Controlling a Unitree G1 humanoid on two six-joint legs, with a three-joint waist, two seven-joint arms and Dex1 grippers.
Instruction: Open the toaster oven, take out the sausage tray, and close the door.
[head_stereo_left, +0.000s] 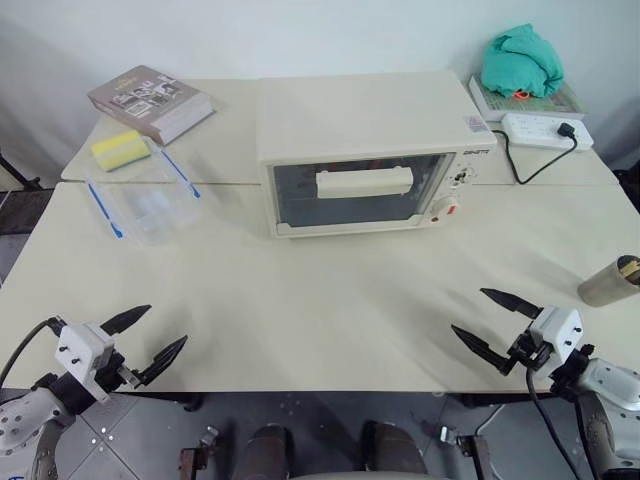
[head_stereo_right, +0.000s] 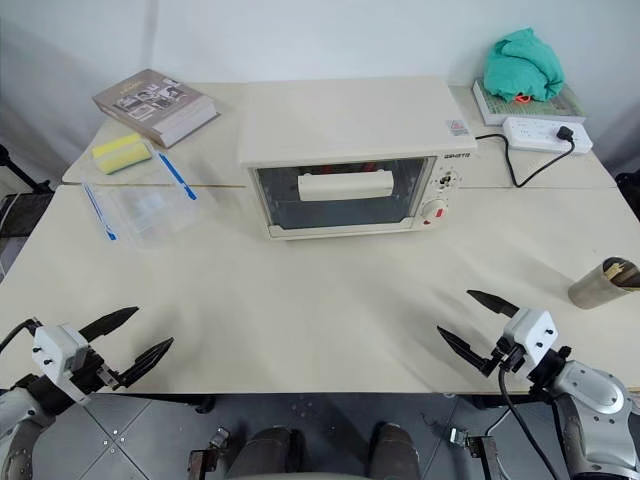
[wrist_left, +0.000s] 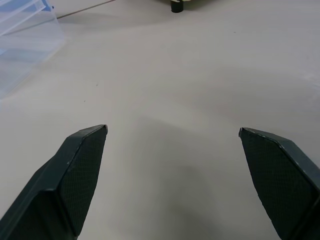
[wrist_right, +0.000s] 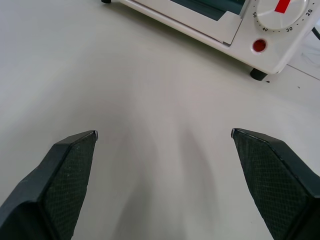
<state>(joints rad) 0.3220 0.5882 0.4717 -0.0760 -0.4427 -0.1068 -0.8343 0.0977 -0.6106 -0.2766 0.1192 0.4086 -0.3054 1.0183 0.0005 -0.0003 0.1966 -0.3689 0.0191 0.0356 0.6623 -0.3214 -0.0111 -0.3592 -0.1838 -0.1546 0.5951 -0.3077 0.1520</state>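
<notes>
Cream oven (head_stereo_left: 375, 150) sits mid-table toward the far edge, door (head_stereo_left: 355, 190) shut, bar handle (head_stereo_left: 364, 182) across the glass near its top. Tray can't be made out thru the glass, so presumably inside, but can't tell. L gripper (head_stereo_left: 150, 340) hangs at the near-left table edge, R gripper (head_stereo_left: 497, 325) at the near-right edge; both have fingers spread wide w/ nothing between them, pointing inward over bare tabletop, well apart from the oven. Wrist views agree: black fingers (wrist_left: 75, 175) wide, blank table ahead; the right wrist view catches the oven's lower front corner w/ timer dial (wrist_right: 280, 12). Judging by this, step 1 (open door) is not yet begun; task is at the very start. Next move calls for one arm to reach fwd to the handle, close on the bar, then pull out and down, assuming the door hinges at the bottom. Room is needed in front for the door to swing. Clutter nearby: plastic box (head_stereo_left: 145, 200) and sponge (head_stereo_left: 120, 150) left of oven, book (head_stereo_left: 150, 102) behind those, power strip (head_stereo_left: 545, 130) w/ cord to the right, and a cylinder (head_stereo_left: 610, 280) at the right edge near the R arm's path.
</notes>
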